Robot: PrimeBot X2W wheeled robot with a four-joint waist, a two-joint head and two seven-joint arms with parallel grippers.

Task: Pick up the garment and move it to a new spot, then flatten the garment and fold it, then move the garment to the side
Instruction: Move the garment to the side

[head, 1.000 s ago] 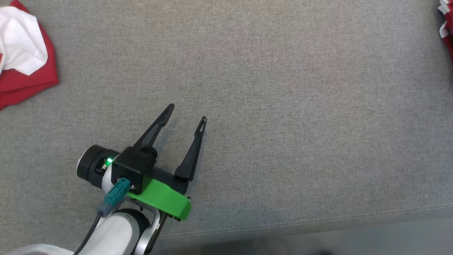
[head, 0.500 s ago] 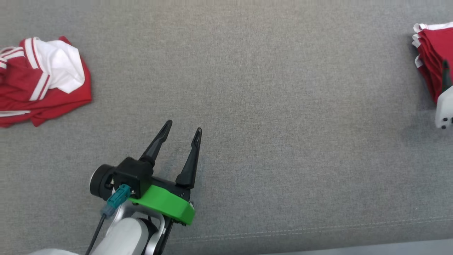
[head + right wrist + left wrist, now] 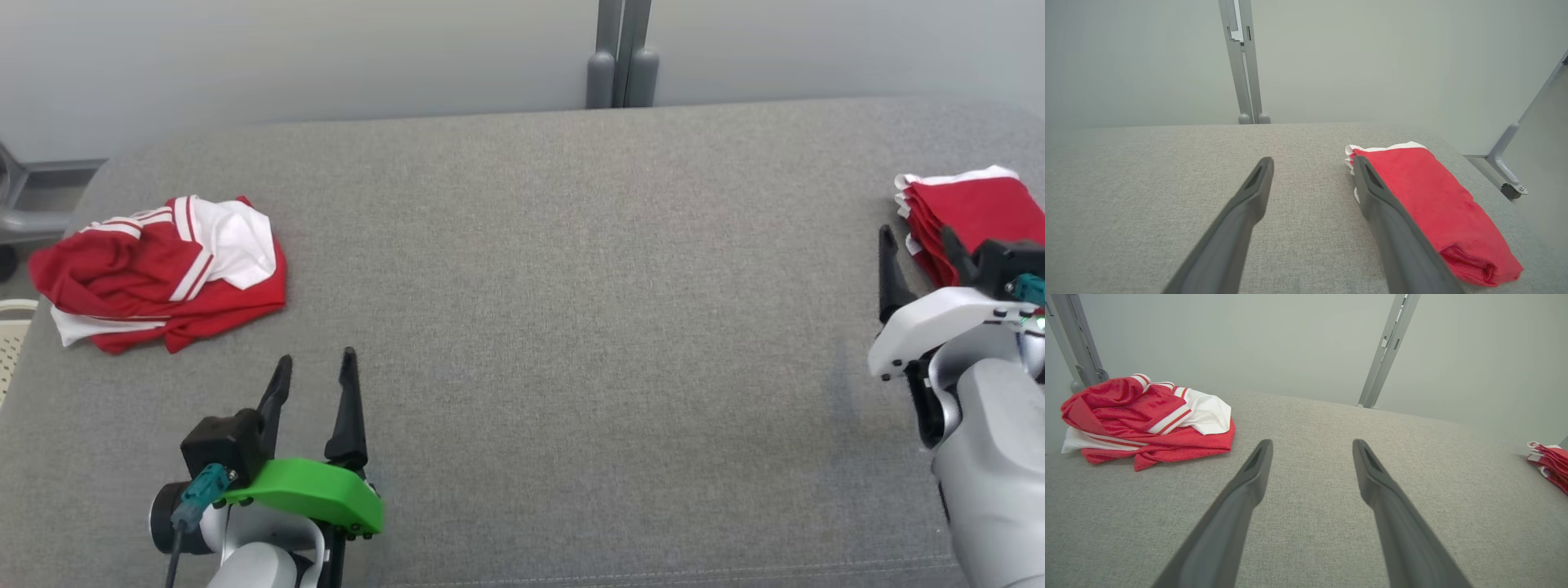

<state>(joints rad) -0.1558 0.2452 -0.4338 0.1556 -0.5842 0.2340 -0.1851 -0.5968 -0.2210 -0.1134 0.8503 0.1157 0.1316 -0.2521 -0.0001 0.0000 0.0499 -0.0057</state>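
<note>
The grey surface (image 3: 571, 327) lies open between crumpled garment (image 3: 163, 269) (far left) and folded stack (image 3: 971, 208).

Before me spreads a grey fabric tabletop (image 3: 571, 269), a pale wall (image 3: 326, 57) beyond it. A grey metal post (image 3: 620, 49) rises behind its far edge; a castered frame leg (image 3: 1502, 145) stands past one corner.

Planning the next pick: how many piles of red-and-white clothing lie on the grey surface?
2. A crumpled pile at the robot's left, beyond the left gripper; a folded stack at the right edge. Either may hold several garments.
</note>
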